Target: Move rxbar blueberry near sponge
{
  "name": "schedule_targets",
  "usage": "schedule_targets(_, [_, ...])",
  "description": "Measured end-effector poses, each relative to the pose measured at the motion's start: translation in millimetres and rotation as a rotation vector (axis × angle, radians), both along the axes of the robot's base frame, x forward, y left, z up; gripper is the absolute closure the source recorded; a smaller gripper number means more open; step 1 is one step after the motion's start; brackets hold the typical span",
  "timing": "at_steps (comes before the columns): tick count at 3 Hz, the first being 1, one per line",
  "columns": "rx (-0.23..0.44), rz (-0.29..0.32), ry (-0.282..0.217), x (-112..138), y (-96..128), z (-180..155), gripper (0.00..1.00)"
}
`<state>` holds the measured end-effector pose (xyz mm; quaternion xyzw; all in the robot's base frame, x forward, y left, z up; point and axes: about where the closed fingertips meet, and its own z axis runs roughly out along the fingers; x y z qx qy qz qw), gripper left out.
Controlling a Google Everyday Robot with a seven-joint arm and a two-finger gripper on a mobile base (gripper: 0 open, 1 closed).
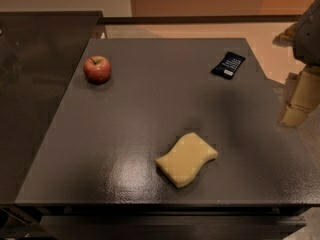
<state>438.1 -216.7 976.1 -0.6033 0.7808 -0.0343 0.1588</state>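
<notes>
Navy flat rxbar blueberry [228, 64] well apart from wavy yellow sponge [186, 159]; beige tool [299, 103] beside table [150, 94], grip unclear.

The gripper [296, 115] hangs at the right edge, beside the table's right side, its casing a pale cream plastic, smooth and dull; left of it the table [150, 109] has a dark grey top, finely pebbled like coated metal, with a soft sheen where light pools on its near part; the rxbar blueberry [228, 64], up and left of the gripper, wears a dark, slick-looking wrapper with white print; the sponge [186, 159], down and left of the gripper, looks soft, porous and matt; the apple [97, 69], far left of the gripper, has smooth, waxy red skin; the dark panel [40, 84] beyond it looks smooth and faintly reflective.
</notes>
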Motion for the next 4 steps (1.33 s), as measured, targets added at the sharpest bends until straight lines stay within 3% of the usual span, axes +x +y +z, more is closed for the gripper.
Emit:
schedule_targets(2, [0.026,-0.006,-0.003,-2.4,4.2,15.3,0.00])
schedule_targets(4, [0.021,-0.110,0.066,98.2,7.4,-62.2,0.00])
